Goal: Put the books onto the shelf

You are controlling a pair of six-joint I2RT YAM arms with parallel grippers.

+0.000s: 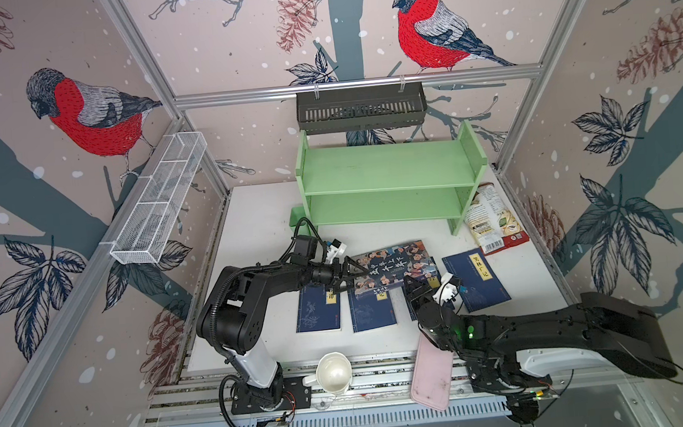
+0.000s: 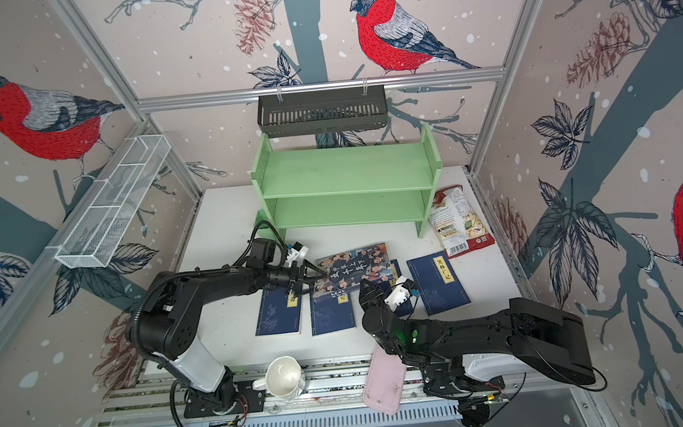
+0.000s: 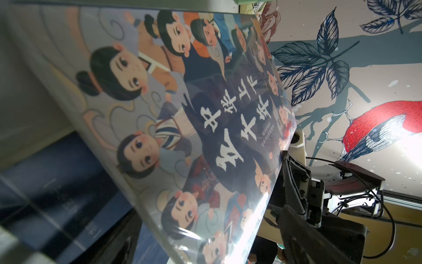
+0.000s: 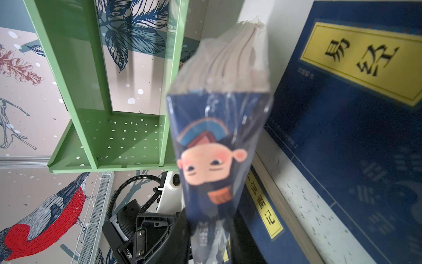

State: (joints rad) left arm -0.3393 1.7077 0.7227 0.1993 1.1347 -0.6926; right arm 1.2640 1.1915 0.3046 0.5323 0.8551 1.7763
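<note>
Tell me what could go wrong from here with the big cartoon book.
1. The right tool grips the cartoon book by one end only, and its cover looks glossy. The book may slip or swing down.
2. The left tool is open at the book's other end, well above a navy paperback. If it closes here, it could nudge the cartoon book.

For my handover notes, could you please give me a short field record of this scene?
cartoon book: held off the table, tilted, partly over the navy books
right claw: shut on the cartoon book
left claw: open at the book's left edge
navy books: four, flat on the table
shelf: both tiers bare
</note>
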